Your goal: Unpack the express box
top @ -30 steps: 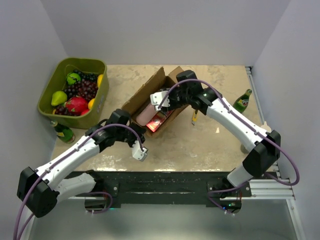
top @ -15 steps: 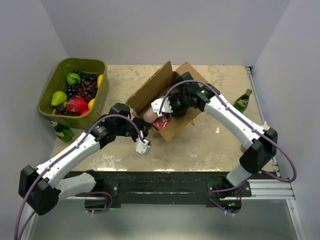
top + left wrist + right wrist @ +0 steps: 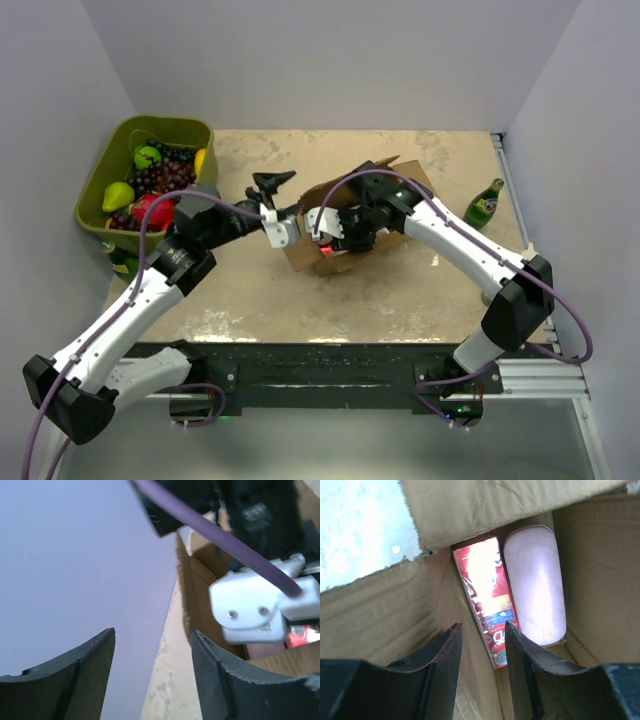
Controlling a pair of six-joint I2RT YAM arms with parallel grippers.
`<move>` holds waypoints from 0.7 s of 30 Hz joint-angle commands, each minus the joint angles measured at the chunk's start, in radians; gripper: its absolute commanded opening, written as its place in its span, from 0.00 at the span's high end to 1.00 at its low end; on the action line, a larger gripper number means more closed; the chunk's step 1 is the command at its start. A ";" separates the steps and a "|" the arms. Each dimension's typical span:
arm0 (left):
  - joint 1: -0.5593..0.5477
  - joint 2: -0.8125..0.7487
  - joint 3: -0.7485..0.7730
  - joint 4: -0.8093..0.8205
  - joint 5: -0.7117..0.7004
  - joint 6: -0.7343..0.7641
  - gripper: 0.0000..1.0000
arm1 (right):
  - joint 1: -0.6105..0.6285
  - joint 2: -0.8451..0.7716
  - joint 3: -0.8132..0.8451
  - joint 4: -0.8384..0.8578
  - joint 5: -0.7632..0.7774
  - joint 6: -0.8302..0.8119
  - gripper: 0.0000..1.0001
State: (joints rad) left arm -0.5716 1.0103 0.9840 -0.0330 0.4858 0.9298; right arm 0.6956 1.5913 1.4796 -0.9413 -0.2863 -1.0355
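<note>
The express box [image 3: 348, 263], brown cardboard with its flaps up, sits mid-table. My right gripper [image 3: 335, 236] reaches down into it. In the right wrist view its jaws [image 3: 481, 625] stand open over the box's inner wall [image 3: 380, 615], gripping nothing. Just beyond them lie a red carton [image 3: 485, 590] and a pale pink rounded pack [image 3: 535, 585]. My left gripper [image 3: 273, 181] hovers just left of the box, open and empty. The left wrist view shows its fingers [image 3: 153, 631] apart, with the box's edge [image 3: 186, 597] and the right arm's white camera housing [image 3: 255, 605] beyond.
An olive-green bin [image 3: 160, 125] full of fruit stands at the far left, with a green bottle [image 3: 125, 263] beside its near corner. Another green bottle [image 3: 487, 203] stands at the right edge. Grey walls close in three sides.
The box has turned and slid right and nearer with the right gripper inside it. My left arm has risen from the box's front to its left side, and its jaws have opened.
</note>
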 commanded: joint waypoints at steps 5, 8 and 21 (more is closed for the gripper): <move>0.113 0.089 0.106 0.049 -0.054 -0.604 0.24 | 0.004 0.059 0.111 0.026 0.042 0.063 0.53; 0.168 0.186 0.179 -0.042 0.061 -0.704 0.25 | -0.031 0.058 0.133 0.033 0.044 0.045 0.52; 0.191 0.430 0.192 0.007 0.159 -0.746 0.30 | -0.050 0.096 0.159 0.026 0.027 0.049 0.52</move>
State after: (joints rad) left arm -0.3862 1.3811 1.1393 -0.0689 0.6086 0.2153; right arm 0.6430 1.6714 1.5948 -0.9054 -0.2523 -0.9874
